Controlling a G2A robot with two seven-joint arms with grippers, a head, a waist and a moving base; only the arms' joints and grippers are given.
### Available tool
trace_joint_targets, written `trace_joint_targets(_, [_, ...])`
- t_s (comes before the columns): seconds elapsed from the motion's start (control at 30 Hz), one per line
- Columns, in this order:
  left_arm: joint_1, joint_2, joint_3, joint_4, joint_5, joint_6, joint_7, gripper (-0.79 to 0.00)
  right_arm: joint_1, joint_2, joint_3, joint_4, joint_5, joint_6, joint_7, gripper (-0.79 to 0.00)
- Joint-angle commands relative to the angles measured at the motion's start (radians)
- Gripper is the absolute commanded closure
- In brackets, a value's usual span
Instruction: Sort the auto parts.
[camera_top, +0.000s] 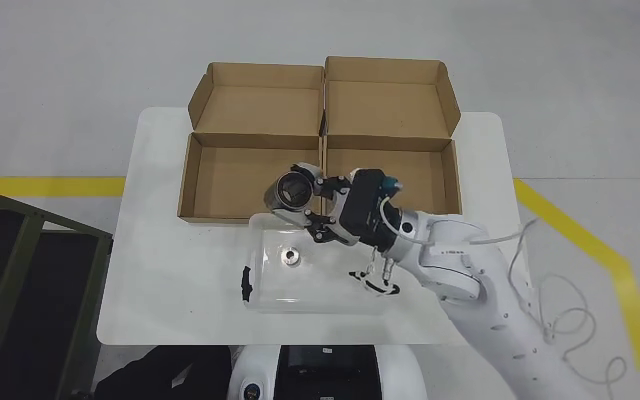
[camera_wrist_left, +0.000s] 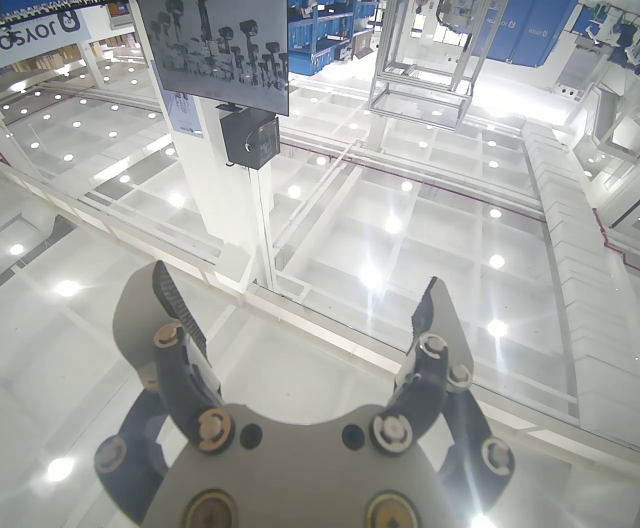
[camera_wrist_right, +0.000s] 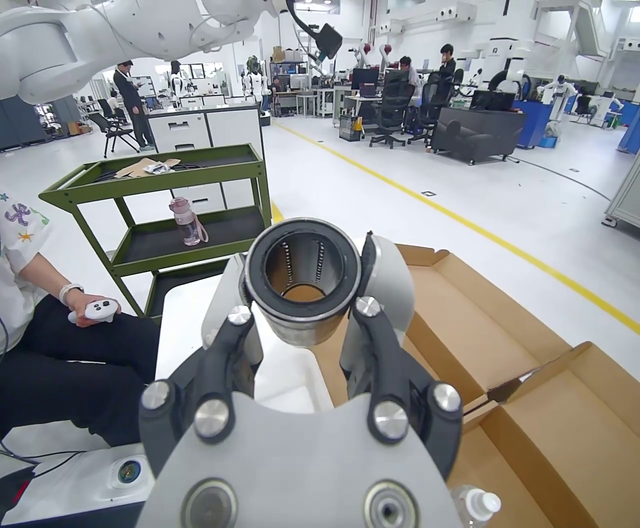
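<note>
My right gripper (camera_top: 298, 193) is shut on a hollow metal cylinder bearing (camera_top: 292, 188), held tilted with its open end up over the near edge of the left cardboard box (camera_top: 215, 185). The right wrist view looks into the bearing's (camera_wrist_right: 302, 285) bore, with a finger (camera_wrist_right: 387, 280) pressed on either side. A clear plastic bin (camera_top: 265, 290) sits on the table in front of the boxes with a small metal ring part (camera_top: 290, 258) in it. My left gripper (camera_wrist_left: 300, 305) points up at the ceiling, open, with nothing between its toothed fingers (camera_wrist_left: 172, 300).
Two open cardboard boxes stand side by side at the back of the white table (camera_top: 150, 290), the right box (camera_top: 435, 175) beside the left. A green cart (camera_wrist_right: 150, 210) stands left of the table. A seated person (camera_wrist_right: 30, 320) holds a controller off the table's left side.
</note>
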Motion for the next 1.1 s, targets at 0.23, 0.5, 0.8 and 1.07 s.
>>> trace_joint_targets(0.23, [0.000,0.000,0.000,0.000,0.000,0.000,0.000,-0.785,-0.010,-0.006,-0.020,0.030,-0.055,0.028,-0.013,0.000])
trace_joint_targets(0.5, [0.000,0.000,0.000,0.000,0.000,0.000,0.000,-0.785,0.040,-0.018,-0.075,0.103,-0.108,0.028,0.058,0.000])
trace_joint_targets(0.8, [0.000,0.000,0.000,0.000,0.000,0.000,0.000,-0.785,0.083,-0.026,-0.094,0.207,-0.160,0.009,0.072,0.000])
trace_joint_targets(1.07, [0.000,0.000,0.000,0.000,0.000,0.000,0.000,-0.785,0.110,-0.040,-0.125,0.255,-0.197,0.042,0.040,0.000])
